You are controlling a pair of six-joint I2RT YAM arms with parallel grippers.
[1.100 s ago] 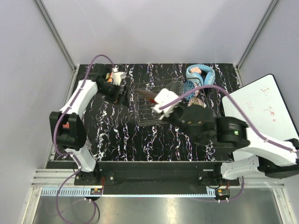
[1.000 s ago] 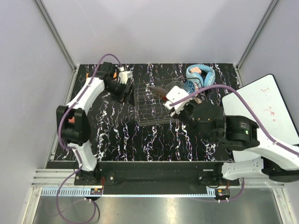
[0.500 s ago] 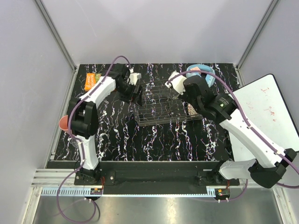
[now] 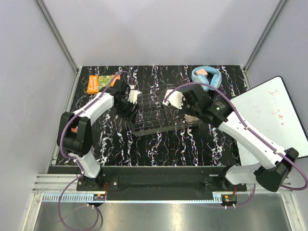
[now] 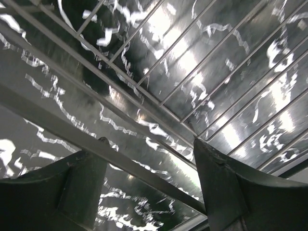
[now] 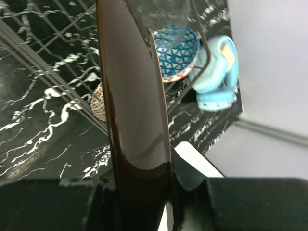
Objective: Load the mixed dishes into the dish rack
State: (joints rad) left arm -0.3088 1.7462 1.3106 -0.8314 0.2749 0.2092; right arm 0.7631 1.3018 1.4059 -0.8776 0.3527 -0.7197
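At my left, the left gripper (image 5: 149,178) has its jaws apart, astride the rim wire of the dish rack (image 4: 159,115). The right gripper (image 6: 139,190) is clamped on the glossy red plate (image 6: 132,96), held on edge above the rack's right side.

Left arm (image 4: 98,103): jaws apparently apart; right arm (image 4: 240,127): clamped.

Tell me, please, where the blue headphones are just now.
In the top view the headphones lie at the far right of the table, just past the rack; the right wrist view shows the blue bowl beside them.
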